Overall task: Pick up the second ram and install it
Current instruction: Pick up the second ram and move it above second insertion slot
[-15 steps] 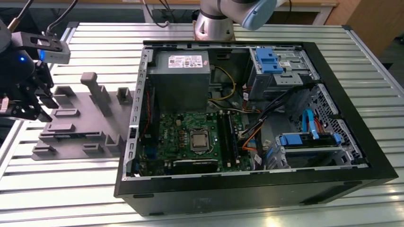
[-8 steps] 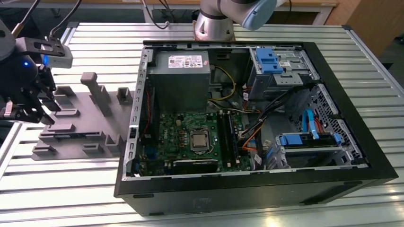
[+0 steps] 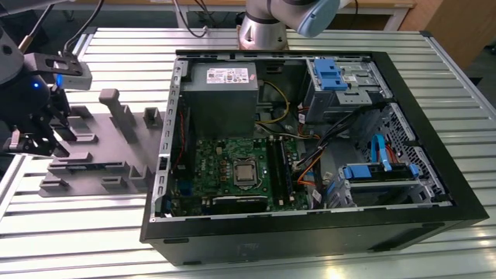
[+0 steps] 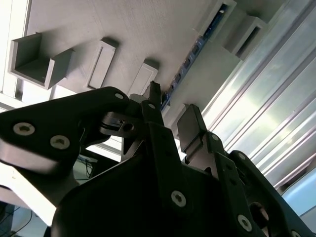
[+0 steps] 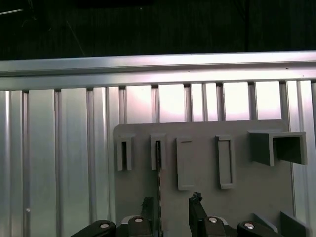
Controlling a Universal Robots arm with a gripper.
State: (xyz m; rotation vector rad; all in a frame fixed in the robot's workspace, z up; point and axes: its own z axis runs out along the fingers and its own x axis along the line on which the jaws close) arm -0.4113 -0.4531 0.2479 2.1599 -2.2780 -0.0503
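Note:
The second ram (image 5: pixel 159 177) stands on its long edge in a slot of the grey fixture plate (image 5: pixel 247 192), seen as a thin dark strip with chips (image 4: pixel 190 58). My gripper (image 5: pixel 171 203) is open and straddles the near end of the stick. One finger (image 5: pixel 147 203) is close beside the stick; the other finger (image 5: pixel 196 202) stands well apart from it. In the exterior view the gripper (image 3: pixel 35 144) hangs over the fixture (image 3: pixel 93 168) at that view's left, away from the computer case (image 3: pixel 310 151).
The open computer case holds the green motherboard (image 3: pixel 232 174) with black slot rails (image 3: pixel 277 168), a grey power supply (image 3: pixel 220 87) and blue drive brackets (image 3: pixel 329 72). Grey blocks (image 3: pixel 116 110) rise from the fixture. The ribbed metal table (image 3: pixel 78 232) runs under everything.

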